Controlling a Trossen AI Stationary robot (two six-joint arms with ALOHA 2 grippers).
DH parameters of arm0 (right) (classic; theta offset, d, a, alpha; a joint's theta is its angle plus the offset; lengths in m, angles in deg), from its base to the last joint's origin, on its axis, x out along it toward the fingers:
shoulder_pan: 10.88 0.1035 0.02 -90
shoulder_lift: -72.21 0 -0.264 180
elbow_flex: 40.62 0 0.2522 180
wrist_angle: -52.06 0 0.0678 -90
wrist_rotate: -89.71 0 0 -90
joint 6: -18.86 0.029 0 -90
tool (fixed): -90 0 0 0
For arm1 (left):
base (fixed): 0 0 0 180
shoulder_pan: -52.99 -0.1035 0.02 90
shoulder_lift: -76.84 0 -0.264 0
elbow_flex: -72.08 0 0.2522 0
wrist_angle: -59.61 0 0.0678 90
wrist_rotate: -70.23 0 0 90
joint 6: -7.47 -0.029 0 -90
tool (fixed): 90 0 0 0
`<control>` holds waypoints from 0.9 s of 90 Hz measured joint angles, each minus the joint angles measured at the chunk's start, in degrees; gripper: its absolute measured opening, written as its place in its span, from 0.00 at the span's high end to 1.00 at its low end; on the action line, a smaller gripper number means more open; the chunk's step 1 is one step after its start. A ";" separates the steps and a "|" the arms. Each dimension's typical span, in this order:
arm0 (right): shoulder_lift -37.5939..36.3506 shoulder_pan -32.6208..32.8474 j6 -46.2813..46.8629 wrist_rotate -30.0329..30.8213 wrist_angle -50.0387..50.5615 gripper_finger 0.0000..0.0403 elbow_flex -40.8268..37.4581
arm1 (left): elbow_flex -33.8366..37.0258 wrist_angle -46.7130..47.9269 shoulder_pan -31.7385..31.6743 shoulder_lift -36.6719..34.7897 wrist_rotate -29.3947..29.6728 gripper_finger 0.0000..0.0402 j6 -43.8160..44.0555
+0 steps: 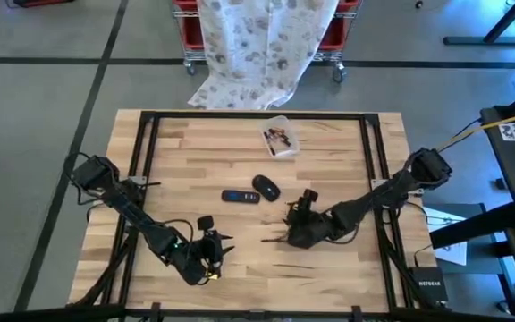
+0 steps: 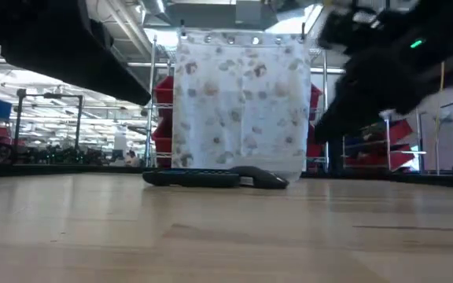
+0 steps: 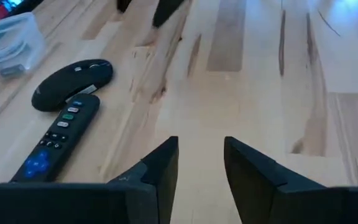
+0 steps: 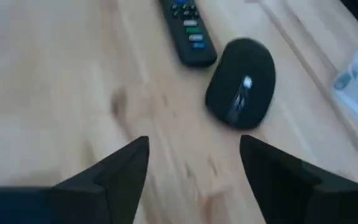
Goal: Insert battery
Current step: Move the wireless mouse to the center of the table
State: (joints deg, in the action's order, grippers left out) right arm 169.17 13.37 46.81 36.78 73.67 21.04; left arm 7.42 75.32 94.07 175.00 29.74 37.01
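Right tool [image 4: 194, 165] gapes wide, empty, near the mouse [image 4: 240, 91] and remote [image 4: 188, 31]. Left tool [image 3: 201, 165] hangs slightly open, empty, over bare desk [image 1: 329, 268].

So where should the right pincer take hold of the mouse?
Across its narrow width, at the flanks either side of the scroll wheel, coming down from above. The mouse lies flat and domed on the table, with the remote close beside one long side. The right pincer is open, short of it.

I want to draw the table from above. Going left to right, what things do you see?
Left hand → remote → mouse → clear plastic container → right hand.
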 joint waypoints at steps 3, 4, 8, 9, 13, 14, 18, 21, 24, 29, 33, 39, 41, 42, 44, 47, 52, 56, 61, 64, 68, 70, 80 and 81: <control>1.36 -1.20 -0.86 -0.19 -2.10 0.33 0.00 | 0.00 0.05 0.00 0.03 -0.04 0.72 -0.02; 1.82 -1.65 -1.06 -0.19 -2.73 0.31 0.00 | 0.00 0.05 0.00 0.05 -0.05 0.72 -0.02; 3.60 -3.37 -1.27 -0.14 -5.00 0.27 0.00 | 0.00 0.05 0.03 0.06 -0.10 0.72 0.03; 3.98 -3.84 -1.22 -0.13 -5.37 0.25 0.00 | 0.00 0.03 0.06 0.07 -0.15 0.72 0.06; 5.70 -5.71 -0.87 0.52 -6.57 0.21 0.00 | 0.00 0.09 0.21 0.14 -0.23 0.72 0.09; 6.15 -6.22 -0.68 0.79 -6.93 0.20 0.00 | 0.00 0.12 0.24 0.18 -0.25 0.72 0.09; 7.43 -7.92 0.64 1.18 -7.75 0.16 0.00 | 0.00 0.17 0.44 0.21 -0.35 0.72 0.11; 8.11 -9.14 1.55 1.66 -7.88 0.14 -0.02 | 0.00 0.29 0.54 0.21 -0.38 0.72 0.10; 8.89 -10.39 1.96 1.90 -8.96 0.12 -0.02 | 0.00 0.39 0.56 0.21 -0.37 0.72 0.03; 10.10 -12.09 2.06 1.43 -11.37 0.09 0.11 | 0.00 0.43 0.68 0.21 -0.50 0.72 -0.01; 11.09 -13.48 1.65 -0.39 -12.93 0.08 0.11 | 0.00 0.51 0.68 0.21 -0.52 0.72 0.02; 12.49 -15.28 0.59 -3.31 -16.17 0.07 0.13 | 0.00 0.45 0.71 0.21 -0.50 0.72 -0.03; 12.92 -15.83 0.38 -4.55 -17.11 0.08 0.11 | 0.00 0.53 0.81 0.21 -0.50 0.72 -0.01; 13.19 -16.10 0.37 -5.10 -17.68 0.08 0.11 | 0.00 0.56 0.84 0.21 -0.50 0.72 0.02; 13.62 -16.61 0.33 -5.94 -18.84 0.08 0.12 | 0.00 0.57 0.85 0.21 -0.50 0.72 0.06; 14.13 -17.20 0.41 -6.70 -19.76 0.09 0.25 | 0.00 0.56 0.85 0.21 -0.50 0.72 0.13; 14.90 -17.86 0.44 -7.14 -20.53 0.12 0.31 | 0.01 0.65 0.91 0.21 -0.56 0.72 0.18; 15.25 -18.17 0.41 -7.17 -20.91 0.16 0.31 | 0.02 0.58 0.94 0.21 -0.74 0.72 0.26; 15.50 -18.22 0.28 -7.02 -21.68 0.21 0.29 | 0.02 0.57 0.94 0.21 -0.91 0.72 0.29; 15.55 -18.22 0.10 -6.59 -22.29 0.24 0.26 | 0.02 0.56 0.94 0.21 -0.98 0.72 0.28; 15.62 -18.14 -0.45 -5.79 -22.66 0.29 0.26 | 0.02 0.61 0.94 0.21 -0.96 0.72 0.33; 15.65 -18.09 -0.87 -5.54 -22.94 0.32 0.25 | 0.02 0.54 0.94 0.21 -0.96 0.72 0.35; 15.74 -18.12 -1.54 -6.59 -23.48 0.48 0.25 | 0.02 0.45 0.94 0.21 -0.96 0.72 0.29; 15.74 -18.12 -1.61 -6.79 -23.47 0.49 0.24 | 0.02 0.47 0.94 0.21 -0.96 0.72 0.29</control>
State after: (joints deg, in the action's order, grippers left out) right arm 184.92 -4.75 45.19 29.99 50.19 21.28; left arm 7.44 75.78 95.01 175.20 28.78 37.30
